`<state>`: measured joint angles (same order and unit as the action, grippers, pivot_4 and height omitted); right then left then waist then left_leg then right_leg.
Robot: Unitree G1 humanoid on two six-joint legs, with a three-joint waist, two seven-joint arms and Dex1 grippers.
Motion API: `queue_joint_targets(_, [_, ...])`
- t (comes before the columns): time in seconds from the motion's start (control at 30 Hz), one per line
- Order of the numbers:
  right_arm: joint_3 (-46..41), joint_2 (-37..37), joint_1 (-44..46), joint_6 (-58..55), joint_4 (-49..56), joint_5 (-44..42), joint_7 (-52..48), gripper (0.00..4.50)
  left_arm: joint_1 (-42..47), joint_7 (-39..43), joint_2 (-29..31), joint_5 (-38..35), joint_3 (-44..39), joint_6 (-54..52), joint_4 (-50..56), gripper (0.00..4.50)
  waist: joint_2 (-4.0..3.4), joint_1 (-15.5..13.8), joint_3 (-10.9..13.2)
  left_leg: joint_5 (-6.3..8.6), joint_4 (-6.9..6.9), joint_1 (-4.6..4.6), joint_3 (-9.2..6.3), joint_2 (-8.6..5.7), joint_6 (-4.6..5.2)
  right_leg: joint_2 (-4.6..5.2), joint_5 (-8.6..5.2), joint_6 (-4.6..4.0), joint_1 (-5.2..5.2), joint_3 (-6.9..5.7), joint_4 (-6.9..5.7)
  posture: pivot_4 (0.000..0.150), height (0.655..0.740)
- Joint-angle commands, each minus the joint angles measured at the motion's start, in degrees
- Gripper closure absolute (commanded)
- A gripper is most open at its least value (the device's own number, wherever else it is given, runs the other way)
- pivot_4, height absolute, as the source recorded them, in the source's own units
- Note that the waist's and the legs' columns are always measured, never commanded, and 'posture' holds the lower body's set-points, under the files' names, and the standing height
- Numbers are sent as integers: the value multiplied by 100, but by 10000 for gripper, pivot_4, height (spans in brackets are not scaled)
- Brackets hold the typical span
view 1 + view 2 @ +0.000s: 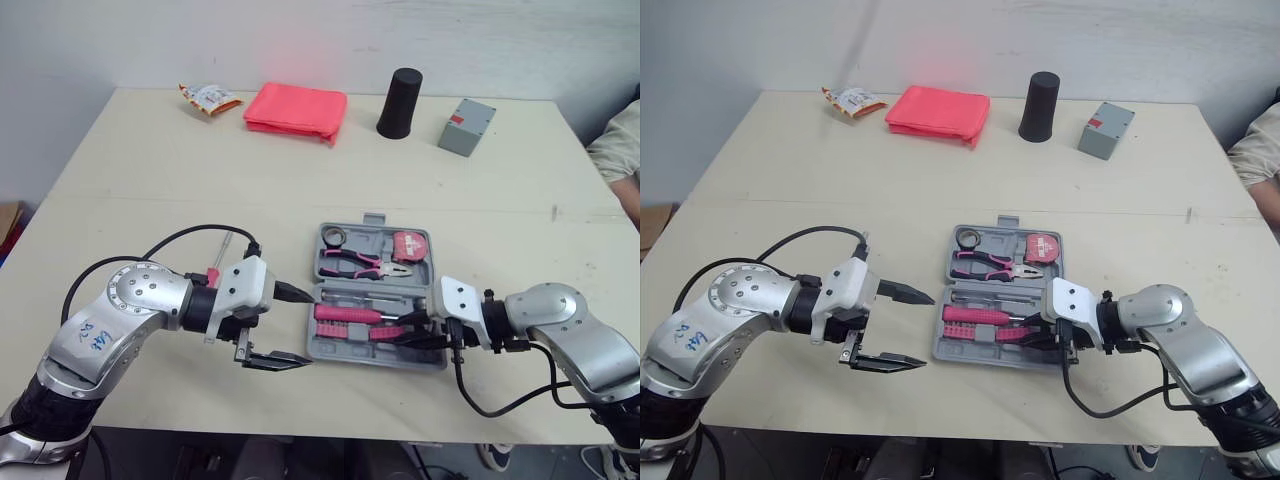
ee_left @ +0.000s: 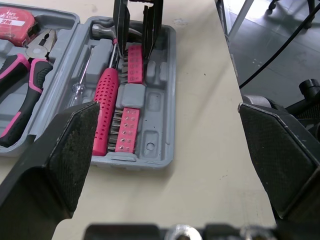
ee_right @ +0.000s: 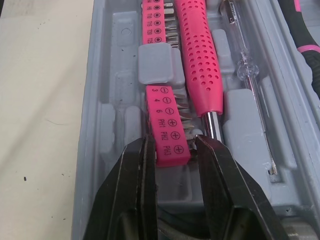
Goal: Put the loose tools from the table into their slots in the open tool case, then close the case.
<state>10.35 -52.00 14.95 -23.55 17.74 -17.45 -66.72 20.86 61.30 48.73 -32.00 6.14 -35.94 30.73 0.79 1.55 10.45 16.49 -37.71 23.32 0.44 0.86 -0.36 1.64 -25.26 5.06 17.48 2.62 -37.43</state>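
The tool case (image 1: 340,355) sits lower centre on the surface (image 1: 150,160). The right pincer (image 3: 173,141) narrowly nips the pink bit strip (image 3: 162,115), which looks light, rigid and slick, best pinched across its long edges. The left pincer (image 1: 305,325) gapes wide, empty.

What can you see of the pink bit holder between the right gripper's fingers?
The pink bit holder is a short plastic-looking bar printed with marks 3, 4, 6, PH1, PH2, PH3 and slot and cross symbols. Small metal bits stick out of its side toward the pink hammer handle. It lies flat in the grey tool case, in line with a second holder beyond a grey block. The right gripper straddles one end, its fingers seeming to pinch it.
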Motion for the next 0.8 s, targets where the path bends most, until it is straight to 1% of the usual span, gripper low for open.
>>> queue_joint_targets(0.03, [64,87,-41,-15,124,164,154,37331,6,-26,-42,34,-5,131,178,0,0,1,0,0,-1,0,0,0,0,0,0,0,0,0,0,1500,7361])
queue_joint_targets(0.13, [102,116,-46,-1,167,218,196,37331,23,-50,-80,74,26,143,180,0,0,8,0,0,-2,0,0,0,0,-2,0,0,0,0,-2,1500,7361])
queue_joint_targets(0.23, [8,87,-89,-84,296,64,133,37331,38,-45,-95,97,43,164,156,0,0,8,0,0,-2,-1,0,1,0,-3,0,0,0,0,-4,1500,7361])
queue_joint_targets(0.3, [-199,39,-109,-291,544,-344,-32,27049,58,-21,-99,104,43,188,115,0,0,3,0,0,-2,-1,0,0,0,-2,0,0,0,0,-3,1500,7361])
queue_joint_targets(0.33, [-293,41,-105,-356,628,-494,-68,23575,69,-16,-104,111,51,199,98,0,0,1,0,0,-1,-1,0,0,0,-2,0,0,0,0,-3,1500,7361])
queue_joint_targets(0.4, [-466,65,-43,-468,666,-667,-33,13819,99,-4,-118,121,70,226,65,0,0,3,0,0,-1,0,-1,1,0,-2,0,0,0,0,-3,1500,7361])
queue_joint_targets(0.6, [-555,110,55,-76,194,-730,-354,13819,205,43,-192,157,153,298,-33,0,0,1,0,0,-5,0,0,0,0,-2,0,0,-1,0,-3,1500,7361])
queue_joint_targets(0.7, [-604,343,53,136,-144,-946,-572,13819,289,59,-244,183,201,327,-94,0,0,4,0,0,-4,0,1,0,0,-3,0,0,-1,0,-2,1500,7361])
queue_joint_targets(0.73, [-603,413,52,258,-274,-957,-647,19233,310,64,-257,192,207,330,-105,0,0,5,0,0,-4,0,1,0,0,-3,0,0,-1,0,-3,1500,7361])
queue_joint_targets(0.77, [-598,476,63,323,-399,-960,-691,22389,326,71,-267,204,211,332,-114,0,0,6,0,0,-5,0,1,0,0,-4,0,0,-1,0,-3,1500,7361])
queue_joint_targets(0.8, [-592,545,90,357,-527,-953,-703,27680,342,82,-273,217,216,339,-128,0,0,6,0,0,-7,0,1,0,0,-4,0,0,0,0,-3,1500,7361])
